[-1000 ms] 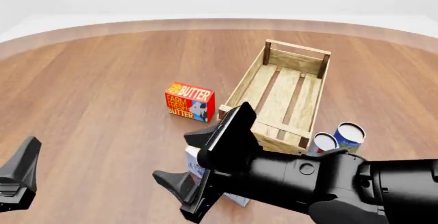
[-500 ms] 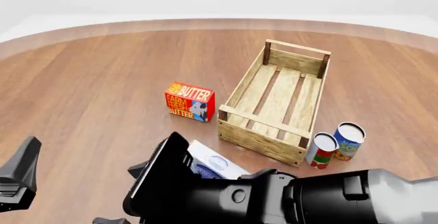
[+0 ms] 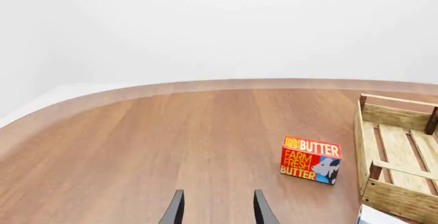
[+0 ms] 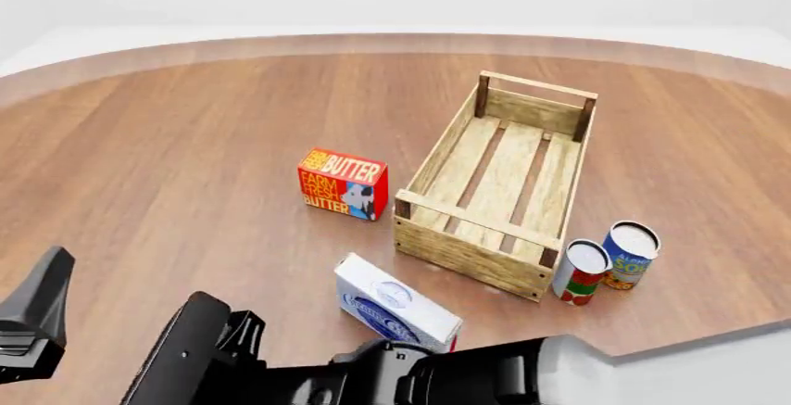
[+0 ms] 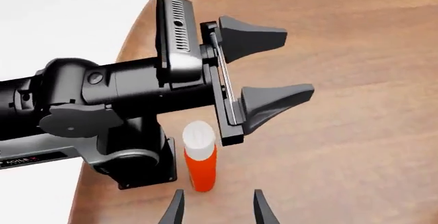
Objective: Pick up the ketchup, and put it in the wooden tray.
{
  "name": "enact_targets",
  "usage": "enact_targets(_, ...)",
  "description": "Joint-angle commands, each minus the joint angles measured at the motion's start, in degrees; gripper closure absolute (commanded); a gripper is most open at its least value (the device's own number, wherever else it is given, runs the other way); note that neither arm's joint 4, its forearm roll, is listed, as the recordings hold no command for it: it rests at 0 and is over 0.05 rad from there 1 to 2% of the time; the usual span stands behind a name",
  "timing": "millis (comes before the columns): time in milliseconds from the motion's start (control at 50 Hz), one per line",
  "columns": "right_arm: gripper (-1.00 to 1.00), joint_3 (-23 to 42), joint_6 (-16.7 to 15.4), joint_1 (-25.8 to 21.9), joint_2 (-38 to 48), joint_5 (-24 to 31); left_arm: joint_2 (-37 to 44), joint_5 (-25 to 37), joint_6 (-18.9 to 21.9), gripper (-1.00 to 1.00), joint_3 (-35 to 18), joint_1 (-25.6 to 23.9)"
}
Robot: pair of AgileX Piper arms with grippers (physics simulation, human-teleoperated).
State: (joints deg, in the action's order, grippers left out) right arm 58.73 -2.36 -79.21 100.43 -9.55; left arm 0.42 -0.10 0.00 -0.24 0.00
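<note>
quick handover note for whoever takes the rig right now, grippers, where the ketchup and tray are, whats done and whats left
Left gripper: open, holding nothing, parked low at the table's near left.
Right gripper: open, holding nothing, swung across toward the left arm's base.
Slim red-orange ketchup bottle with white cap: upright on the table beside the left arm's base, just ahead of the right gripper's fingers; seen only in the right wrist view.
Long light-wood slatted tray: right of centre in the front view, nothing in it.
Done: approach only.
Left: grasp the bottle, lift it, carry it to the tray, release it inside.
</note>
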Motion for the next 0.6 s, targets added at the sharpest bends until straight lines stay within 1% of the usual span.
enact_targets(20, -1.00, 3.9, -1.2, -1.4, 3.5, 1.8, 0.0, 0.0, 0.0, -1.00, 0.0, 0.0)
enact_targets(360, -1.00, 7.5, -2.1, -2.0, 8.8, 2.4, 0.0, 0.0, 0.0, -1.00, 0.0, 0.0)
enact_targets(600, -1.00, 9.9, -2.8, -1.2, 12.0, 2.7, 0.0, 0.0, 0.0, -1.00, 0.0, 0.0)
